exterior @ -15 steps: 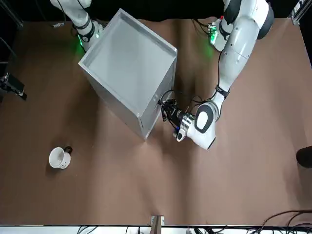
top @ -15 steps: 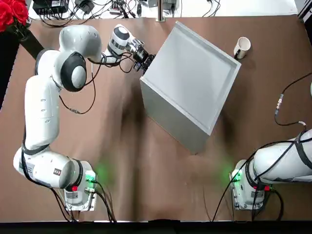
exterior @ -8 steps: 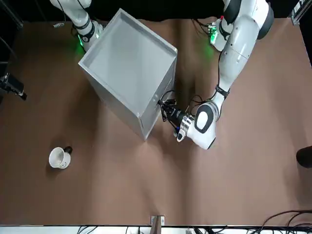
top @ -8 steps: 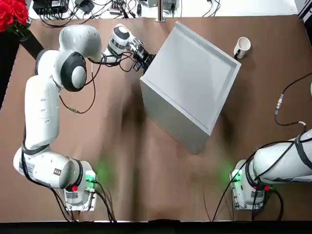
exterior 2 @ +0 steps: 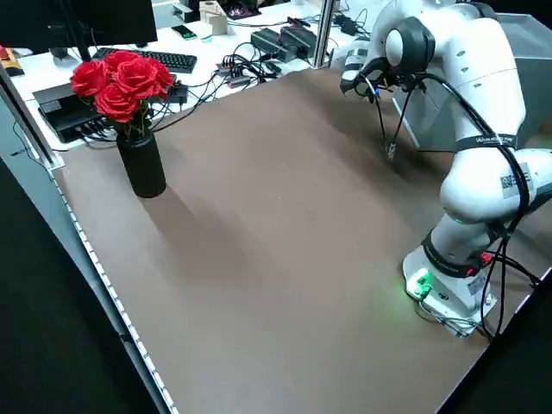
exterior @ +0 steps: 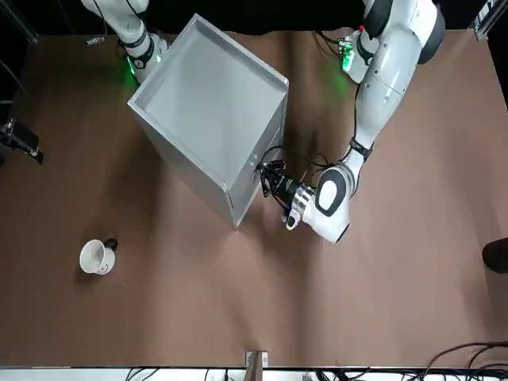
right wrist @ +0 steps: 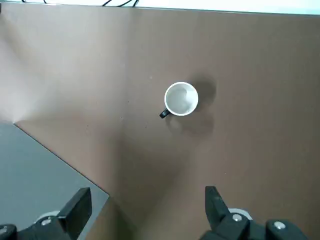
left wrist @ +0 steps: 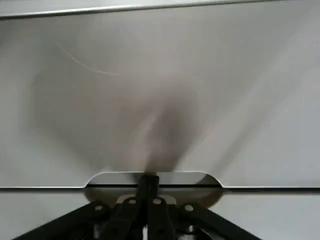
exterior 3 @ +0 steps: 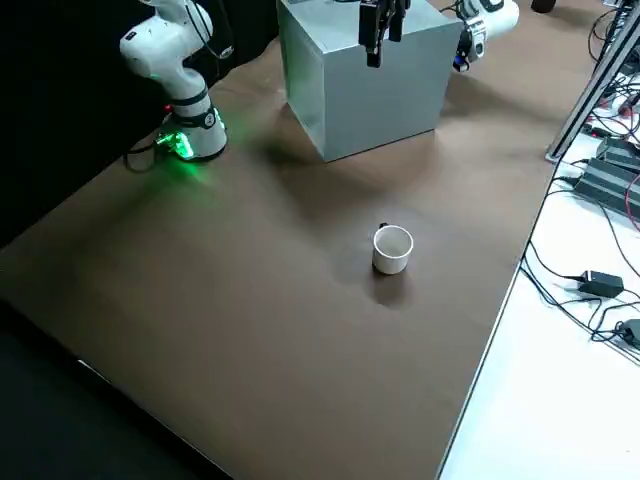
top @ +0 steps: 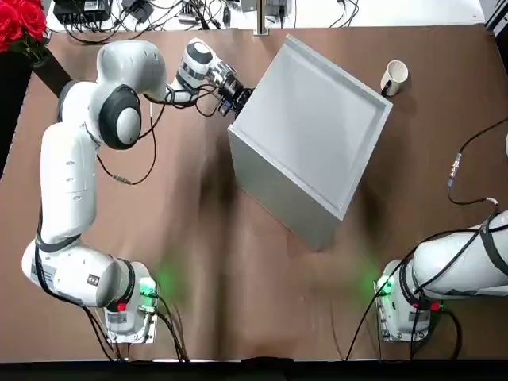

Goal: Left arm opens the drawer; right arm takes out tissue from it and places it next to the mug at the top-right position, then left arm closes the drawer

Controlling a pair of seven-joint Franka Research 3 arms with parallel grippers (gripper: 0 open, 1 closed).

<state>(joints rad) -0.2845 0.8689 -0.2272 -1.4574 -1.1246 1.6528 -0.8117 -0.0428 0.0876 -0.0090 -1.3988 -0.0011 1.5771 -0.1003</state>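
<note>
The grey cabinet (top: pixel 309 127) stands askew in the middle of the table with its drawer (left wrist: pixel 160 100) pushed in. My left gripper (top: pixel 240 97) is against the cabinet's far-left face; in the left wrist view its fingers (left wrist: pixel 148 187) are pinched together in the drawer's handle notch (left wrist: pixel 200 178). The tissue is hidden. A white mug (top: pixel 394 75) sits on the table at the far right corner. High over the table hangs my right gripper (right wrist: pixel 147 196), open and holding nothing, with the mug (right wrist: pixel 181 99) and a cabinet corner below it.
A black vase of red roses (exterior 2: pixel 138 159) stands at the far-left table corner. Cables and electronics (top: pixel 159 12) line the far edge. A loose cable (top: pixel 460 171) lies near the right edge. Bare brown tabletop (top: pixel 238 270) lies in front of the cabinet.
Almost nothing: the left wrist has shifted a touch at the cabinet face. The drawer stays shut and the right arm holds still.
</note>
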